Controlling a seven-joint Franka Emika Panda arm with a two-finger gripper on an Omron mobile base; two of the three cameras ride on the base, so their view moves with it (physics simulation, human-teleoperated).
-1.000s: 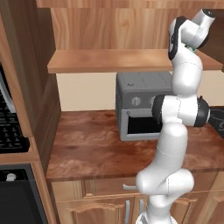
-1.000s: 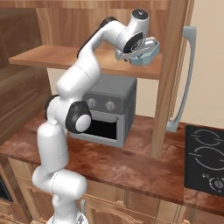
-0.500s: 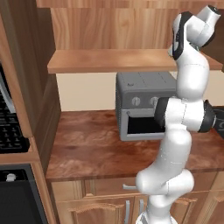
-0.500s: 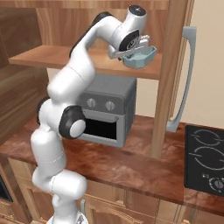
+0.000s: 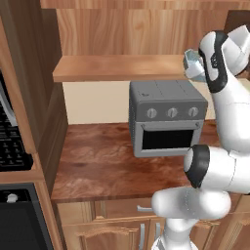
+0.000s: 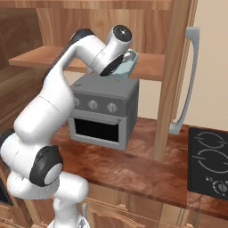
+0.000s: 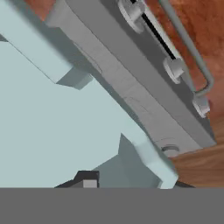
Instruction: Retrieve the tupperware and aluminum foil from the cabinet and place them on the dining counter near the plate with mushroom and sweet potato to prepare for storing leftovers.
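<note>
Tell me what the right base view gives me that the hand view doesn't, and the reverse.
Right base view alone: the cabinet's shelf, its open door with the curved grey handle, the black cooktop, and the arm carrying the pincer above the toaster oven.

Hand view alone: a close look into the tupperware held at the finger tips, with the oven's knobs seen from above.

Both: the pale blue tub gripped over the grey oven and the reddish counter.
</note>
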